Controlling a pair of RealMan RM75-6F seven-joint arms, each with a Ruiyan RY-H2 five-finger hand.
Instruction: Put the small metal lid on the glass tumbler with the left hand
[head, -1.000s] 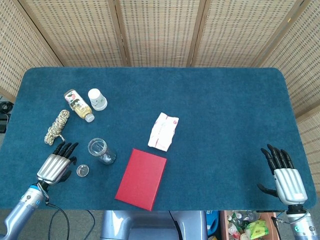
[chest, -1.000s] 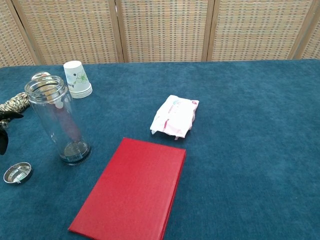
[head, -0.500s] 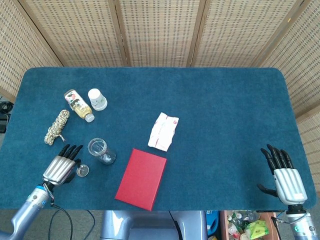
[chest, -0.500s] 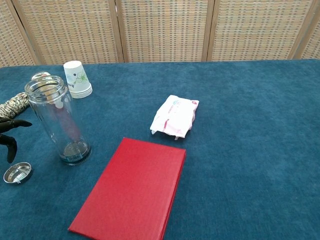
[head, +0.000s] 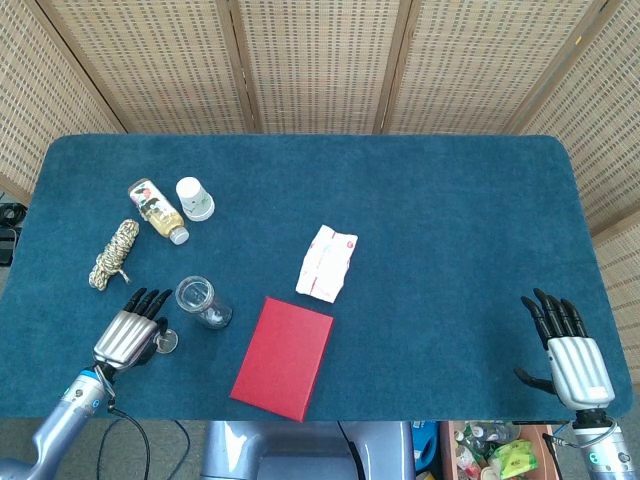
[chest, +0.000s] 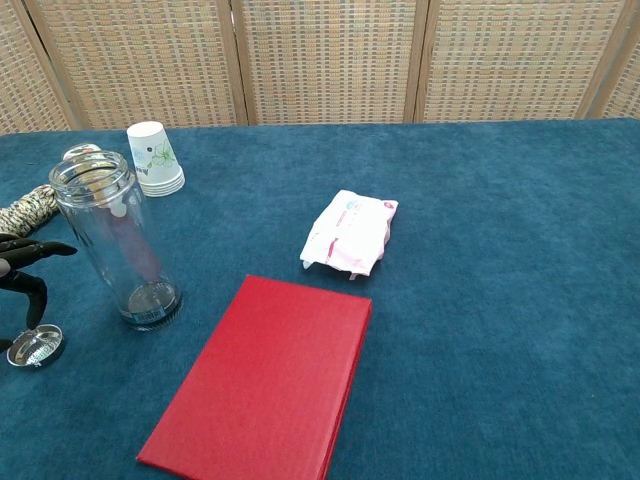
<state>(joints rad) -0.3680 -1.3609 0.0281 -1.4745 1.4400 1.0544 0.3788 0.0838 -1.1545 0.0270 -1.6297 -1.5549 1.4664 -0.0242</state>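
The small metal lid (chest: 35, 346) lies flat on the blue cloth, left of the tall glass tumbler (chest: 115, 240), which stands upright with an open mouth. From the head view the lid (head: 166, 342) peeks out beside my left hand (head: 131, 337), and the tumbler (head: 199, 301) stands just to its right. My left hand (chest: 22, 275) is down at the lid's edge with fingers spread, holding nothing. Far off at the table's front right corner, my right hand (head: 567, 352) rests open.
A red book (head: 283, 357) lies right of the tumbler. A white tissue pack (head: 327, 262) sits mid-table. Behind the tumbler are a stack of paper cups (head: 195, 198), a small bottle (head: 158, 211) and a coil of rope (head: 113, 254).
My left hand has slid right, from beside the lid to its edge. The right hand, lid and tumbler have not moved.
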